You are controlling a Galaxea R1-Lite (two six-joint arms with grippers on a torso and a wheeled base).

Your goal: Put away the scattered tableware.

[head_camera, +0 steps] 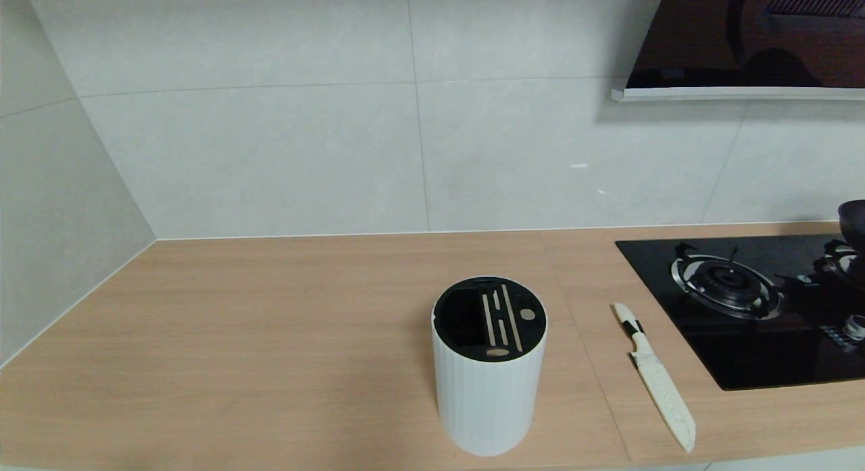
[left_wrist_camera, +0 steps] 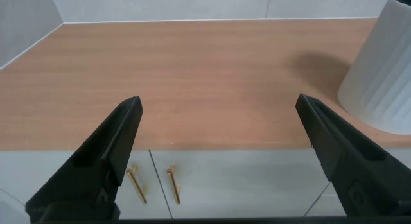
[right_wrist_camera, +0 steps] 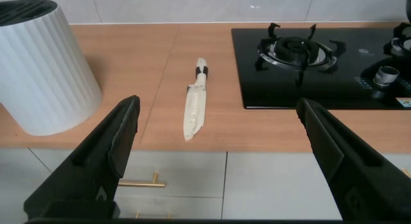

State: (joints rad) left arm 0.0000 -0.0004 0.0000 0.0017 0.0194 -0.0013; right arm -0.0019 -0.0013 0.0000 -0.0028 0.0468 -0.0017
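A white ribbed cylindrical holder [head_camera: 488,369] with a black slotted top stands near the counter's front edge; it also appears as holder [right_wrist_camera: 43,67] and holder [left_wrist_camera: 380,70] in the wrist views. A cream-coloured knife [head_camera: 654,375] with a black band on its handle lies flat between the holder and the hob, blade toward the front edge; knife [right_wrist_camera: 194,107] is ahead of my right gripper [right_wrist_camera: 218,131]. Both grippers hover in front of the counter edge, off the surface. My left gripper [left_wrist_camera: 218,131] is open and holds nothing; the right is open too.
A black gas hob [head_camera: 757,302] with burners takes up the counter's right side, with a dark pot [head_camera: 853,217] at its far edge. A range hood [head_camera: 743,45] hangs above it. Tiled walls close the back and left. Cabinet doors with gold handles [left_wrist_camera: 154,184] lie below the counter.
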